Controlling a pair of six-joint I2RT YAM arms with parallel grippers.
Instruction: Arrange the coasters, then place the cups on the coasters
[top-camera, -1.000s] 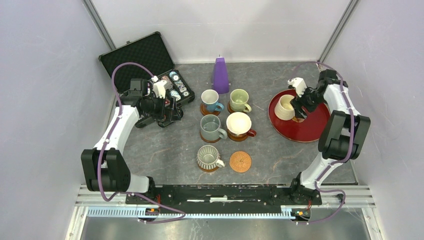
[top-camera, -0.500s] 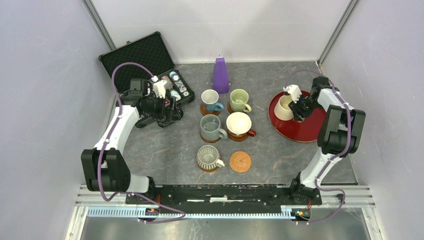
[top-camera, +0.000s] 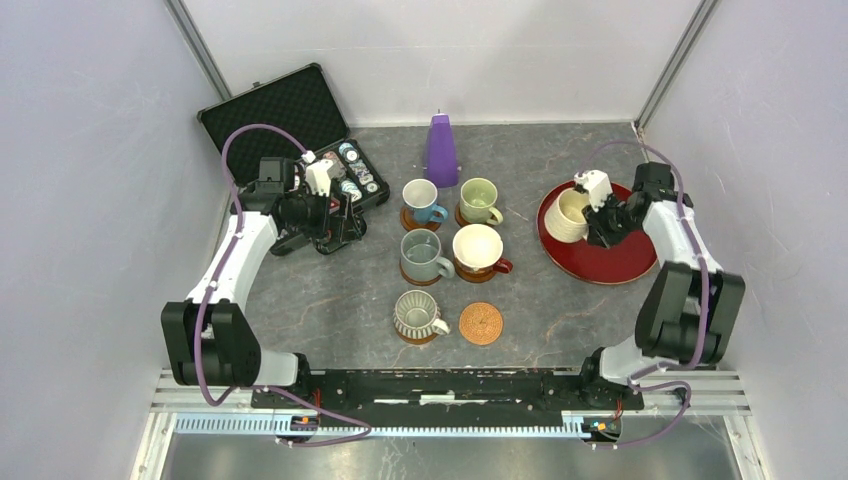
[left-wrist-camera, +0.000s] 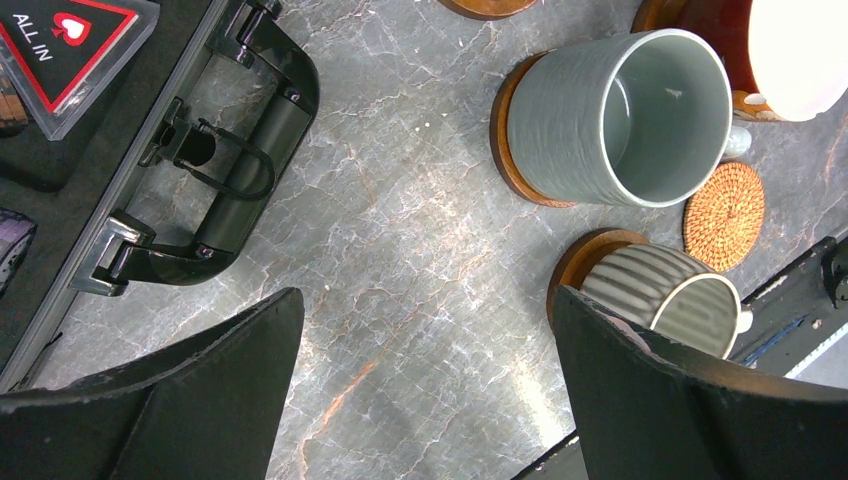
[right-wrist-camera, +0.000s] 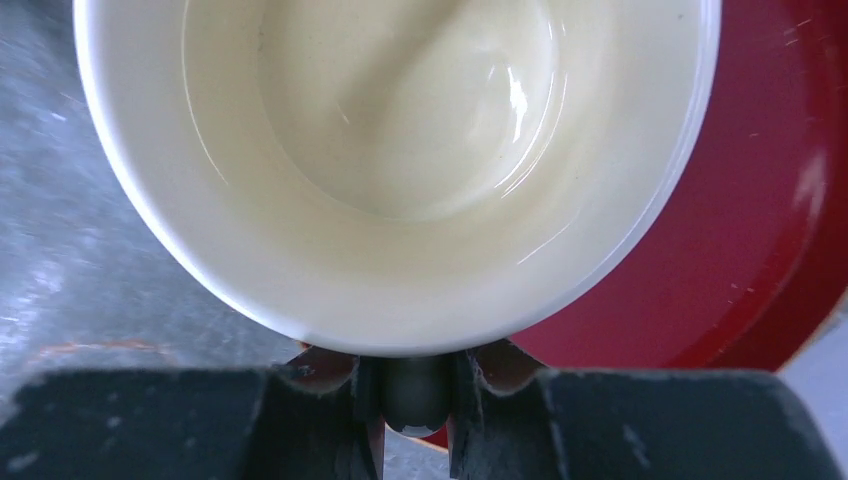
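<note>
Bright, even overhead light, soft shadows, glossy glare inside the blurred close-up cream cup (right-wrist-camera: 400, 120).

Left claw (left-wrist-camera: 425, 300) wide; right claw (right-wrist-camera: 412, 392) tight.

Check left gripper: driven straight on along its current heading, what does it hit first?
Probably bare table, in the gap between the black case and the grey-teal cup. The left gripper is open with nothing between its fingers, though depth is hard to judge.

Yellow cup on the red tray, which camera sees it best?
The top camera: it shows most of the yellow cup on the red tray. The right wrist camera sees only its rim and inside, handle pinched in the right gripper. The left wrist camera misses it.
</note>
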